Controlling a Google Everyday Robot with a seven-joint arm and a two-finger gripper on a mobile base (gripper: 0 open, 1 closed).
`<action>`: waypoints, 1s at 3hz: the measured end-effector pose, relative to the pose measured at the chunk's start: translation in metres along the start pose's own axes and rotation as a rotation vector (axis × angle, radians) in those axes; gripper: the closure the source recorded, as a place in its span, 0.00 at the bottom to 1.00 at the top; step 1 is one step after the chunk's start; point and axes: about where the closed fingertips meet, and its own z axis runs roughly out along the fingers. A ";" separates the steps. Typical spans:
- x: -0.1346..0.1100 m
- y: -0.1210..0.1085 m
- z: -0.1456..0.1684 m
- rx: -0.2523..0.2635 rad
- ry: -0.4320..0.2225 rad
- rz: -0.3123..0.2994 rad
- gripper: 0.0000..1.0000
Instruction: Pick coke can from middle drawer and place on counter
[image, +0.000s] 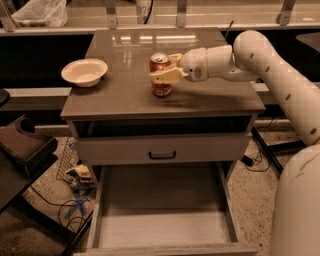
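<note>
Small red soda can with silver top (161, 90) (label writing unreadable): upright on glossy grey-brown square worktop (125, 95), beside the opening fingers of the cream end effector (163, 69). Pale-grey middle drawer tray (165, 225) stands open below.

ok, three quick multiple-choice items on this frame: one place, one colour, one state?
1. Where does the coke can stand?
A. on the counter
B. on the floor
C. on the far ledge

2. What colour is the bowl?
A. red
B. white
C. black

3. What state is the middle drawer in?
A. shut
B. open, floor bare
C. open, can inside

Answers:
1. A: the can stands upright on the slab, with the gripper at it.
2. B: the bowl is pale white all over.
3. B: the drawer is pulled out and nothing lies in it.
</note>
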 end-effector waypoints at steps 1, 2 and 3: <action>-0.001 0.000 0.000 0.000 0.000 0.000 0.60; -0.001 0.000 0.001 -0.002 0.000 0.000 0.28; -0.001 0.001 0.004 -0.007 -0.001 0.000 0.05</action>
